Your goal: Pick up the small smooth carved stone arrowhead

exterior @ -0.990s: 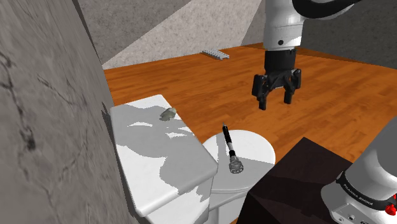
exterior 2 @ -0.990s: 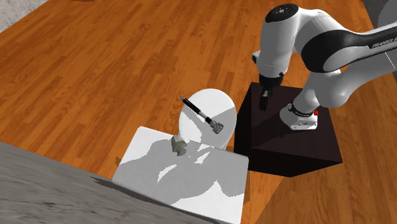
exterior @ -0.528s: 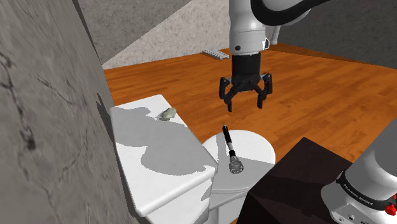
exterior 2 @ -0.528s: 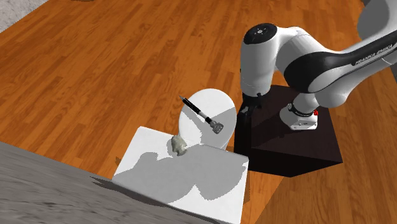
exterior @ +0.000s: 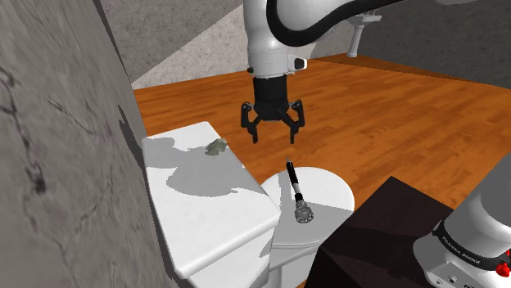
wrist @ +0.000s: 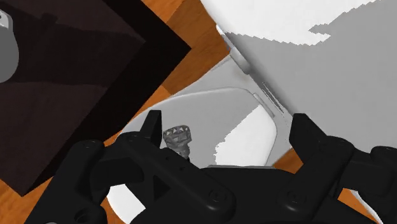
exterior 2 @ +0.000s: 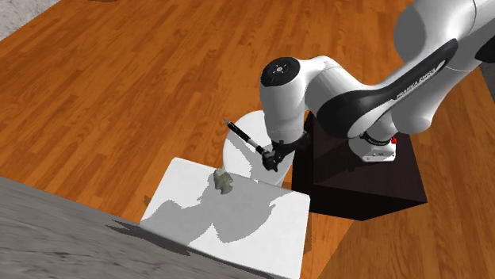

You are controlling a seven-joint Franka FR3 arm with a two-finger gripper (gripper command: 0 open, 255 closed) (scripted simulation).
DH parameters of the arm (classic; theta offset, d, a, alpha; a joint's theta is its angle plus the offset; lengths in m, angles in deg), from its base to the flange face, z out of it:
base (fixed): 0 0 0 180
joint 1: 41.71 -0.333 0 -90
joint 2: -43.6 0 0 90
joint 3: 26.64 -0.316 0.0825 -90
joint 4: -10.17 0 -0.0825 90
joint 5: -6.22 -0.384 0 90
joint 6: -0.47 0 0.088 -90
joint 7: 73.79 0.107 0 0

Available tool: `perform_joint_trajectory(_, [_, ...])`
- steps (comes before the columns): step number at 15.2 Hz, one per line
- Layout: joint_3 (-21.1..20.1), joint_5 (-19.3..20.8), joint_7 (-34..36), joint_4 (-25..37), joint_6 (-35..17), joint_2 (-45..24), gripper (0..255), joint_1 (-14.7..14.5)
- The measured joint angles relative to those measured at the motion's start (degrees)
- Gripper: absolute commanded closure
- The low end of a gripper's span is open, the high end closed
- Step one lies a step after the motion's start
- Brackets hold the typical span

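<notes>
The pincer (exterior: 271, 137) hangs released, fingers spread wide, above the toilet's white seat lid (exterior: 327, 186). A black tool (exterior: 296, 193), perhaps a screwdriver, lies on that lid. The small grey arrowhead (exterior: 216, 146) rests apart on the tank lid (exterior: 209, 209), near its edge.

the shoulder camera sits beside and a little behind the dark stand (exterior: 381, 233), which lies at the lower right of its frame. it looks down and leftward over the white toilet tank (exterior: 209, 209) and round lid (exterior: 327, 190), with a grey wall (exterior: 57, 164) close along the left edge. the second exterior camera hangs high above that wall, farther off, looking steeply down and facing the arm (exterior 2: 287, 111). the wrist camera rides above the gripper (wrist: 227, 121), close over the lid. all three views share the stand, lid and toilet tank.
</notes>
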Motion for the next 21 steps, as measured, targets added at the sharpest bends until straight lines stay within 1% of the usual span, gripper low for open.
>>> perform_joint_trajectory(2, [-0.6,3.9,7.1,5.5,-0.1,-6.4,0,-1.4])
perform_joint_trajectory(4, [-0.3,6.9,13.0,9.9,0.3,-11.1,0,-2.9])
perform_joint_trajectory(6, [0.6,10.3,18.7,15.8,1.2,-17.0,0,-5.1])
perform_joint_trajectory(8, [2.1,13.5,23.7,22.8,2.9,-23.0,0,-7.7])
perform_joint_trajectory(11, [4.5,16.6,30.0,33.1,6.3,-30.2,0,-11.4])
perform_joint_trajectory(13, [6.5,18.8,33.4,42.6,9.6,-36.5,0,-14.5])
perform_joint_trajectory(14, [6.9,19.2,34.1,43.8,9.8,-37.6,0,-15.0])
perform_joint_trajectory(16, [7.2,19.4,34.7,43.5,8.9,-38.3,0,-15.2])
perform_joint_trajectory(21, [7.4,19.6,35.1,40.5,5.5,-38.7,0,-14.9])
